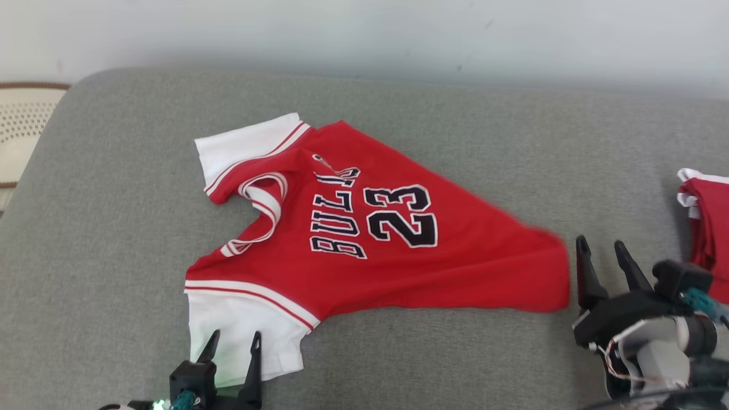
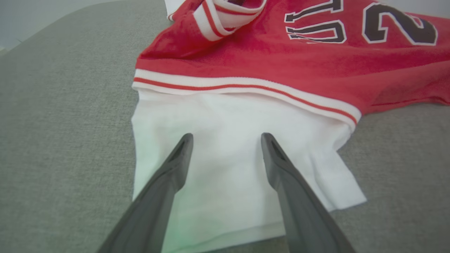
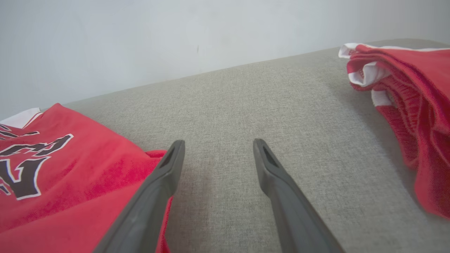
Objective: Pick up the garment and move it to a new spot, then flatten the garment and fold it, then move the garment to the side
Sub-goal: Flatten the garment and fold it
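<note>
Currently left jaws spread wide, empty, over the white sleeve [image 1: 239,330] at the grey cushion's [image 1: 114,171] near-left edge; red 23 jersey [image 1: 364,239] spread mid-cushion; right jaws spread, empty, just beside its hem; second red garment [image 1: 709,228] at right edge.

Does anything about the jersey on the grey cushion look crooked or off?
Yes. The red Bulls jersey lies askew, not flat: its body tapers to a bunched hem corner beside the right tool, and the collar is rumpled. Another red garment sits folded at the right edge.
</note>
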Robot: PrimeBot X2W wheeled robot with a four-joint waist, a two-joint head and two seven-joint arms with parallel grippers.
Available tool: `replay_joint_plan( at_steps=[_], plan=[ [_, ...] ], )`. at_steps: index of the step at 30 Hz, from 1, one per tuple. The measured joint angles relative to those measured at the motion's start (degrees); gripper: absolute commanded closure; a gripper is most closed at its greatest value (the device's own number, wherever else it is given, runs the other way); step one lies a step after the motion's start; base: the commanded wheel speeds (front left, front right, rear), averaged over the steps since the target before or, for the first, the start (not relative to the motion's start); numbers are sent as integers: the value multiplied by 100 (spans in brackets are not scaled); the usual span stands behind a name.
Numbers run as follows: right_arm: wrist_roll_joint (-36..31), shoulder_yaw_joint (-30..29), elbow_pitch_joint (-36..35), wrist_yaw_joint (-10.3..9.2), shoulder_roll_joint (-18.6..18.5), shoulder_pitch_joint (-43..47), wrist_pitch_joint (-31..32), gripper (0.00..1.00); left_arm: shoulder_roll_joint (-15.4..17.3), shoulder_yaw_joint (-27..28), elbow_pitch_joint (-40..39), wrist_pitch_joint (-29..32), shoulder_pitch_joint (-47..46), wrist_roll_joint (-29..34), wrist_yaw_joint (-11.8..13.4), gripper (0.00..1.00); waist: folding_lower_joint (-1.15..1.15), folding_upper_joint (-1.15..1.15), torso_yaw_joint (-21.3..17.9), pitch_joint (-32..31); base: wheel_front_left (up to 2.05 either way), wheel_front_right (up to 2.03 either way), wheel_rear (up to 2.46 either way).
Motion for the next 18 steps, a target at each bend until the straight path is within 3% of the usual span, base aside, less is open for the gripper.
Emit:
replay_joint_plan(
  at_steps=[9, 18],
  plan=[
    [-545, -492, -400, 0, 249, 782, 0, 0, 1, 255, 27, 0, 344, 81, 58, 0, 0, 0, -209, -282, 0, 0, 0],
    [-739, -292, -821, 0, 483, 1305, 0, 0, 2, 590, -176, 0, 726, 261, 152, 0, 0, 0, -336, -542, 0, 0, 0]
  ],
)
